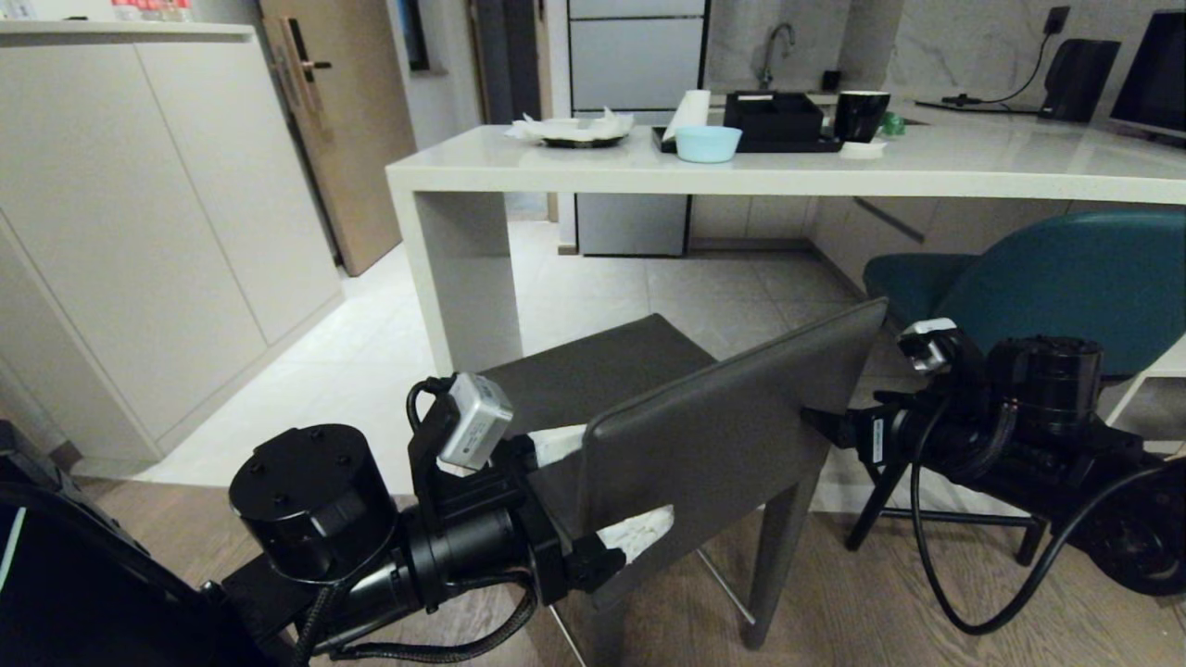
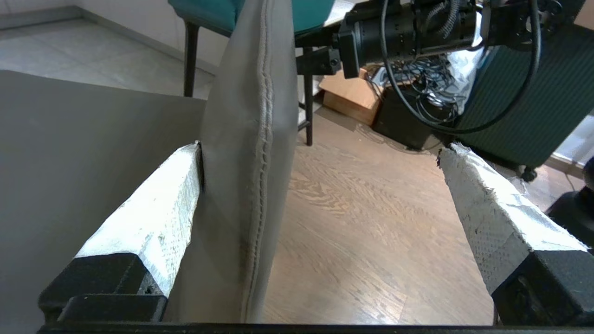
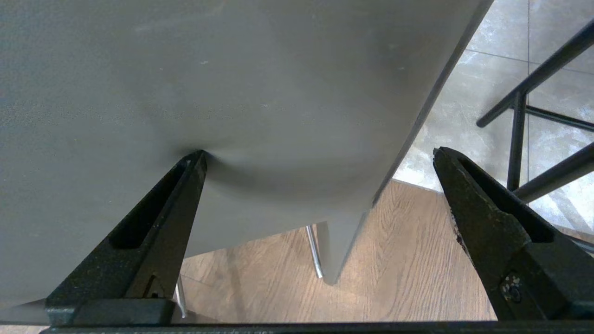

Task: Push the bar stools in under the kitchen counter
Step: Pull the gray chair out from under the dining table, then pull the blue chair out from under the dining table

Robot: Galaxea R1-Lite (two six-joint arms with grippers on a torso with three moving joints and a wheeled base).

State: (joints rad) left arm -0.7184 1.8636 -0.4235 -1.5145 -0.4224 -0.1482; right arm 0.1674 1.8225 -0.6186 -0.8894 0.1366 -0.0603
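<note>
A white kitchen counter (image 1: 788, 171) spanned a room of pale tile and wood floor (image 1: 889, 593), with the grey stool (image 1: 704, 426) standing just short of its edge, seat toward the counter and backrest toward the robot, and the teal stool (image 1: 1066, 287) beside it to the right. The left wrist view showed the left gripper (image 2: 320, 153) spread wide astride the backrest's left edge, one white-padded finger (image 2: 153, 218) on the front face. The right wrist view showed the right gripper (image 3: 320, 155) wide open, one black fingertip (image 3: 197, 162) denting the back; no writing was legible.

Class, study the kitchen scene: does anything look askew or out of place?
Yes. The grey stool stands out from the counter, turned at an angle to its edge instead of tucked under. The teal stool beside it is also still outside.
</note>
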